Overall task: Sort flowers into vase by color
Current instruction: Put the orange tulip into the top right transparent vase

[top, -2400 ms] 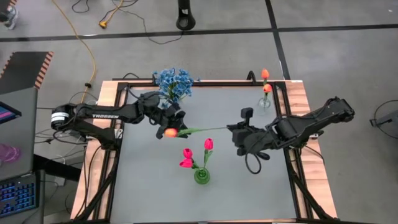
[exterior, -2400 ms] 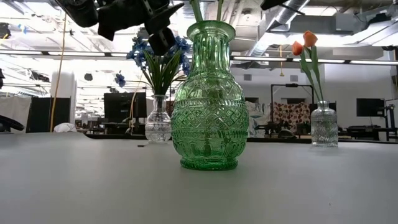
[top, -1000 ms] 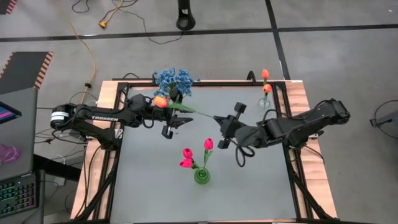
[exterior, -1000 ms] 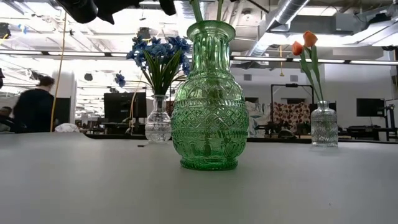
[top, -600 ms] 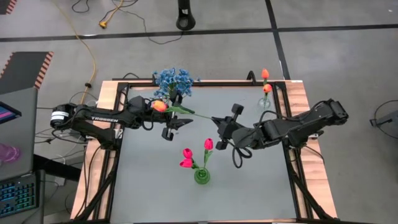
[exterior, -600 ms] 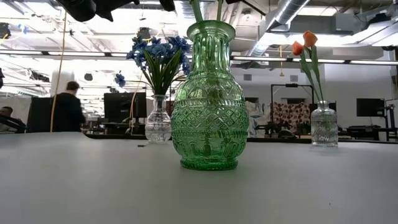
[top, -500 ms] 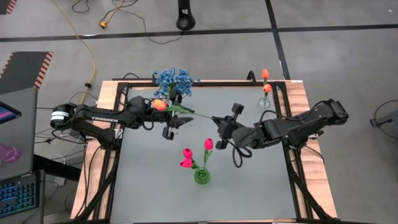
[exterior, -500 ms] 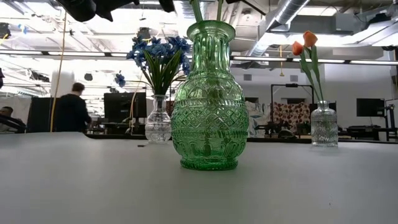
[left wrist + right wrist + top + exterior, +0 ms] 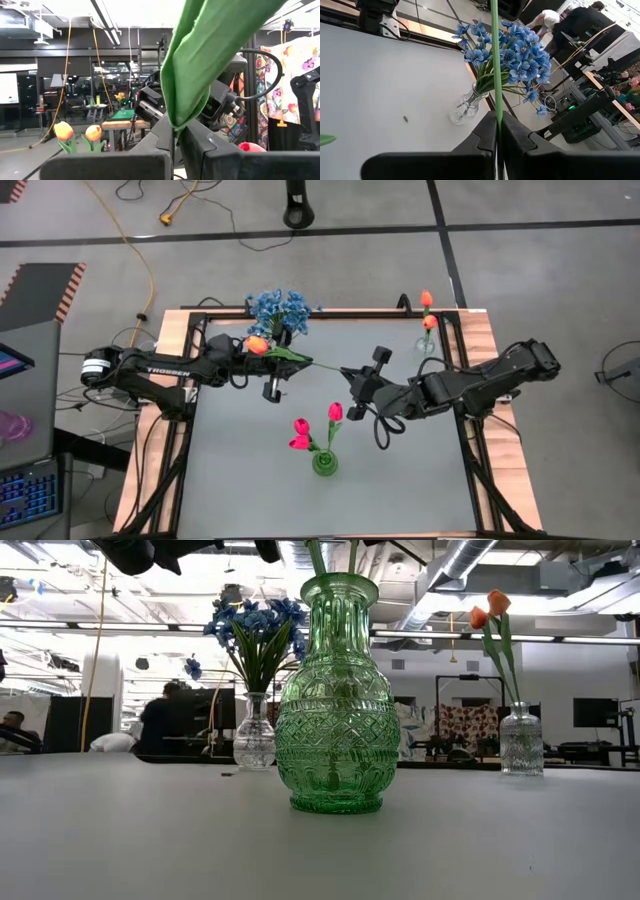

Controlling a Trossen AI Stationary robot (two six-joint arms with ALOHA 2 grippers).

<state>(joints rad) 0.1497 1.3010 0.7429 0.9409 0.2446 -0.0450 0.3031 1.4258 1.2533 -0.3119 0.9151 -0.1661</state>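
Orange tulip (image 9: 257, 345) stretches level between both grippers (each jaws pinching it).

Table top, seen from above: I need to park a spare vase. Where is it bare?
Bare: the near strip either side of the green vase, and the far stretch between the blue flowers and the small vase of orange tulips. Crowded: the middle, where both arms hold the orange tulip.

On the worktop (image 9: 240, 480) three vases stand well apart: one with tulips (image 9: 324, 462) near the front middle, one with small-blossom sprays (image 9: 281, 315) at the back left, one with two tulips (image 9: 427, 340) at the back right. Between the back vases, a tulip stem (image 9: 312, 363) stretches above the worktop, the left claw (image 9: 272, 382) at its bloom end and the right claw (image 9: 352, 373) at its other end.
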